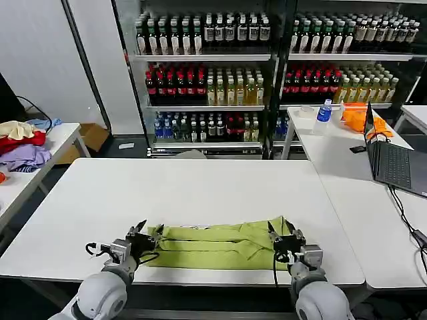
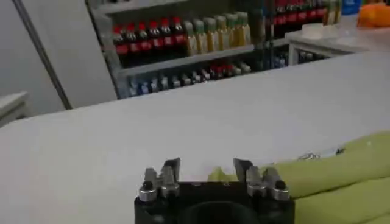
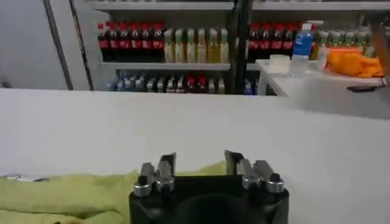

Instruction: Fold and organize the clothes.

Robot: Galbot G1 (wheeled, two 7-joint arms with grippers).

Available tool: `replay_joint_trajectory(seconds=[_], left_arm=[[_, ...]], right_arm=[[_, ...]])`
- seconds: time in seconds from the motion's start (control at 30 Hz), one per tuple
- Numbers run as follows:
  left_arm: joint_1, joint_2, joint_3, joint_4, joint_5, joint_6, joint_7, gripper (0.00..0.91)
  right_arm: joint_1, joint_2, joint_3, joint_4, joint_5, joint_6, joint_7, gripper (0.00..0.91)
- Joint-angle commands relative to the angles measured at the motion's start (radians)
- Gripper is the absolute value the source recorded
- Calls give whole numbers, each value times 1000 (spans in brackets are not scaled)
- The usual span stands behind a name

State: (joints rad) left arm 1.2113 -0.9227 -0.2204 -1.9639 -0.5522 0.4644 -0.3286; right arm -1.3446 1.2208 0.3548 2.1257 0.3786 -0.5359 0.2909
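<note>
Head view puts the lime T-shirt (image 1: 217,245) in the lower middle of the frame, near the front edge of the white table (image 1: 200,193), already gathered into a long narrow band. Its long axis runs left to right across the picture, and that is what my next move turns on.

My left gripper (image 1: 148,235) sits at the band's left end, in the lower left of the frame, and my right gripper (image 1: 281,233) sits at its right end, lower right of centre. Each arm is as near its own end as the other, so neither has the advantage; I judge this a one-handed fold, with the left end taken by the gripper already beside it.

From my left wrist, the jaws stand apart with nothing between them, and the cloth (image 2: 341,173) lies just beyond and to one side of the fingers, reaching away to the lower right of that picture. From my right wrist the jaws are likewise spread and empty, with the cloth (image 3: 73,198) lying in the lower left of that picture and a small peak of it showing in the gap.

I cannot tell whether either fingertip touches the fabric.
</note>
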Motion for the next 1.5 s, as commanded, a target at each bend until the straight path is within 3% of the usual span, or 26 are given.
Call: replay_joint_trajectory(seconds=[0.03, 0.13, 0.37, 0.4, 0.47, 0.53, 0.63, 1.2, 1.37, 1.5], left_arm=[[120, -119, -81, -47, -24, -16, -71, 907], [122, -194, -98, -25, -83, 6, -88, 907], [111, -280, -87, 22, -89, 10, -90, 907], [110, -286, -86, 25, -93, 10, -90, 786], [108, -295, -88, 34, -99, 8, -90, 343], [105, -303, -91, 49, -102, 4, -90, 151], [105, -310, -101, 55, -127, 4, -93, 50], [135, -298, -171, -8, -215, -7, -76, 20], [99, -225, -251, -17, -264, 0, -67, 20], [54, -123, -323, 10, -325, 3, -60, 20]], right_arm=[[-142, 4, 57, 86, -32, 14, -3, 907], [-158, 6, 56, 83, -42, 22, -3, 907], [-183, 8, 60, 101, -49, 24, -1, 907], [-187, 8, 61, 106, -49, 24, -1, 907], [-195, 8, 65, 113, -49, 24, -1, 907], [-202, 9, 70, 118, -48, 24, 1, 907], [-211, 9, 75, 124, -47, 24, 3, 907], [-221, 3, 89, 152, -38, 25, 16, 907], [-219, -4, 99, 152, -28, 25, 19, 907], [-215, -12, 106, 151, -20, 23, 21, 907]])
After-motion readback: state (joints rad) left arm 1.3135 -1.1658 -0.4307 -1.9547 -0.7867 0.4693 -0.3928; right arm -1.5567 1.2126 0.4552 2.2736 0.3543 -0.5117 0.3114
